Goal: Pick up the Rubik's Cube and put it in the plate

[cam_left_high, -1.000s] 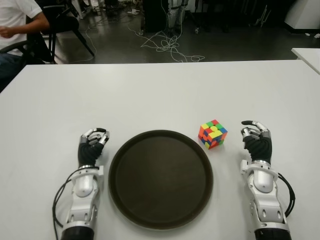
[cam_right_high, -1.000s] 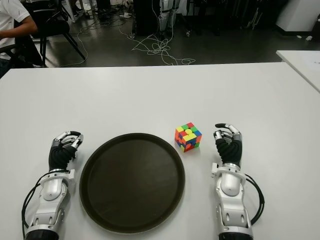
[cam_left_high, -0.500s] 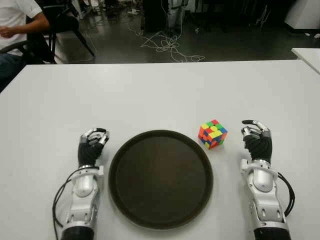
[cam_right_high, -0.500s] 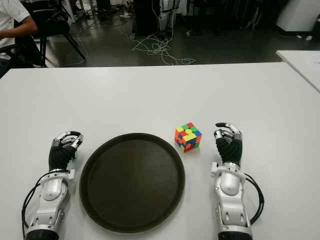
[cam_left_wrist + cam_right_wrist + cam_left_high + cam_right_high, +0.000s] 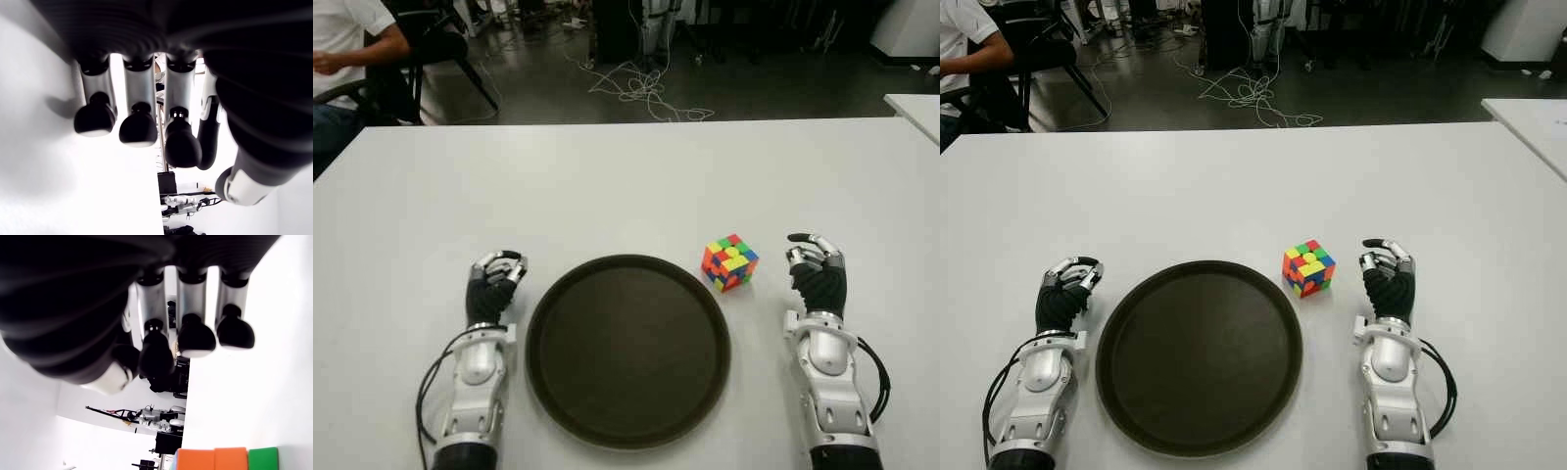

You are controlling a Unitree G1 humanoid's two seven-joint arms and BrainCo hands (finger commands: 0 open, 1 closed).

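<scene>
The Rubik's Cube stands on the white table, just off the far right rim of the round dark brown plate; an orange and green strip of the cube shows in the right wrist view. My right hand is to the right of the cube, apart from it, fingers curled and holding nothing. My left hand shows to the left of the plate, fingers curled in the same way on nothing. The plate holds nothing.
The white table stretches far ahead of both hands. A second white table corner shows at the far right. A seated person and a chair are beyond the far left edge, with cables on the floor behind.
</scene>
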